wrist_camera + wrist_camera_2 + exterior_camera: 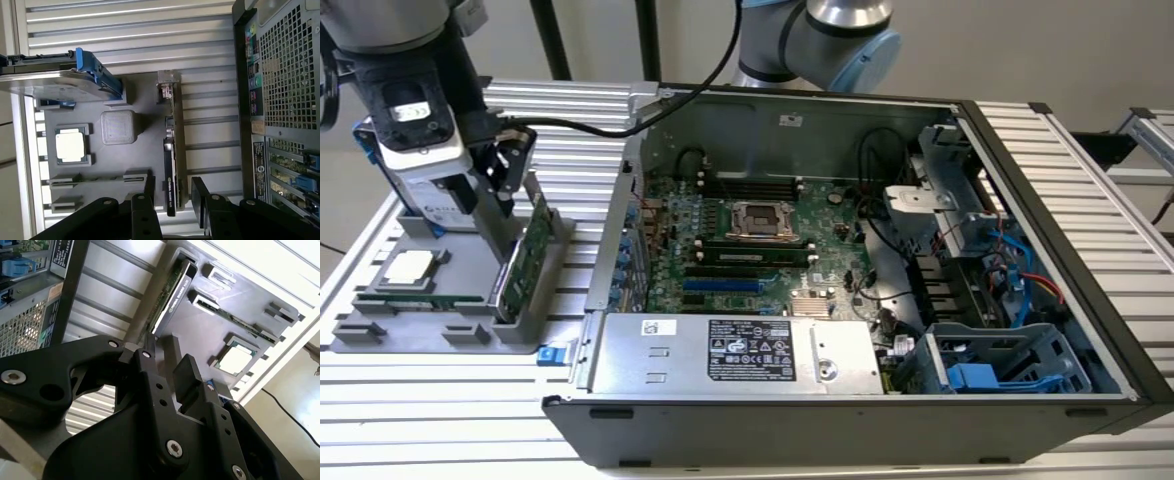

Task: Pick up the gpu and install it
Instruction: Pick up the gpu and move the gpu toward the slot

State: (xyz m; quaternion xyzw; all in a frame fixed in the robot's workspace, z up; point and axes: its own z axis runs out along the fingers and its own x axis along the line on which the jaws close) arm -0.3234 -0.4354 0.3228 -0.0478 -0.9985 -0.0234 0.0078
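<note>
Above upright gpu (171, 170), jaws (apart).

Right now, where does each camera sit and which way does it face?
Exterior view: off-arm, high, looking down on computer case and parts tray; arm, gripper show.
First wrist view: on wrist, facing down at gpu; fingers show.
Second wrist view: on wrist, facing parts tray obliquely; gripper shows.
Shared: both wrist views show gpu.
</note>
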